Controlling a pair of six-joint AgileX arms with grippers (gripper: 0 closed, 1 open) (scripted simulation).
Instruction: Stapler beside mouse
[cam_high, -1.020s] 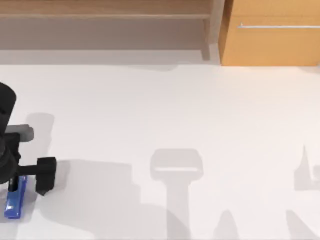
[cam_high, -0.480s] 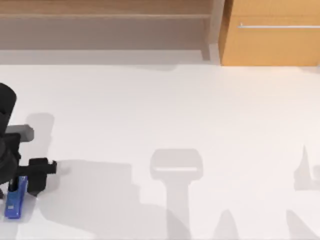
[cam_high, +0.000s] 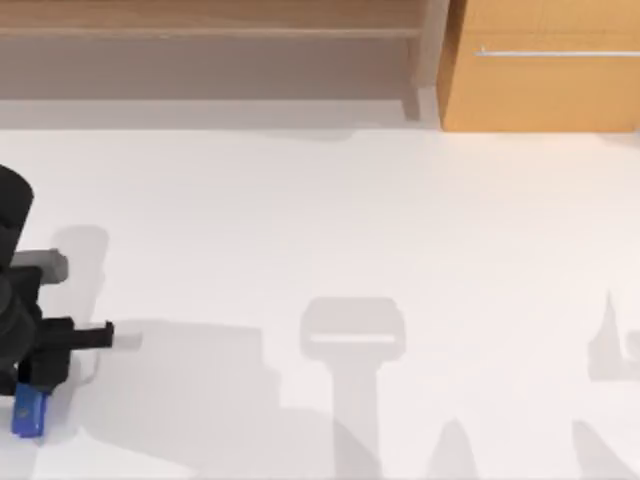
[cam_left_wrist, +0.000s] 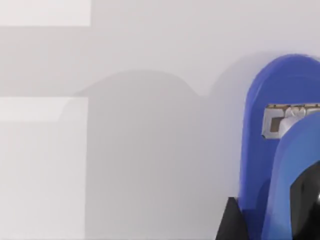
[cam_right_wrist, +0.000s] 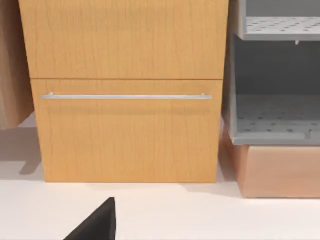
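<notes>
The blue stapler (cam_high: 28, 412) lies flat on the white table (cam_high: 330, 220) at the far left, near the front edge. My left gripper (cam_high: 42, 368) hangs straight over it, its fingers closed in on the stapler's sides, and covers its far half. In the left wrist view the stapler (cam_left_wrist: 270, 150) is very close, with its metal plate showing, and one black fingertip (cam_left_wrist: 231, 225) stands just beside its long side. The mouse is out of view. My right arm is parked; a black part of my right gripper (cam_right_wrist: 97, 225) shows low in front of a cabinet.
A wooden drawer cabinet (cam_high: 545, 65) with a metal handle (cam_right_wrist: 125, 96) stands at the back right, and a low wooden shelf (cam_high: 210, 30) runs along the back. A grey perforated rack (cam_right_wrist: 275, 115) stands beside the cabinet. Arm shadows fall across the table's front.
My left gripper has closed its fingers in on the stapler, hiding more of it. The stapler has stayed where it lay.
</notes>
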